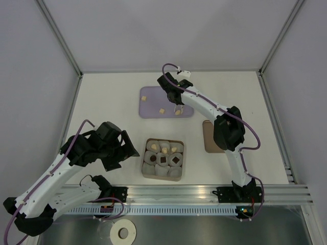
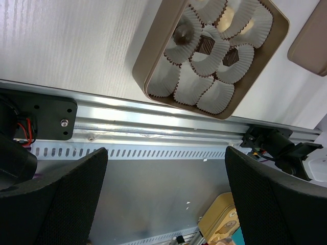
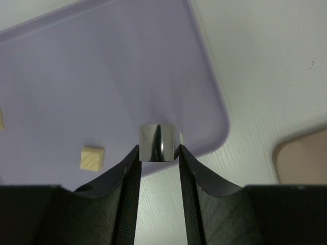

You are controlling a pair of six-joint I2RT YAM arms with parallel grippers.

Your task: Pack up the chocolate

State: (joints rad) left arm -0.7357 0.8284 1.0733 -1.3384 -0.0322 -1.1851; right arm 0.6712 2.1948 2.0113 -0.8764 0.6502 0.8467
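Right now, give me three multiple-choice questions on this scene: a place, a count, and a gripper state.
1. Relative to the tan square box, the flat brown square lid lies: A) right B) left C) inside.
2. Dark brown chocolate pieces in the box's white crinkled paper cups: A) one B) three C) six.
3. The right gripper is: A) wide open B) out of view C) part open, holding metal tongs.
Answers: A, the top view shows it right of the box; B, three dark pieces fill the middle row; C, both fingers hold the tongs over the lavender tray.
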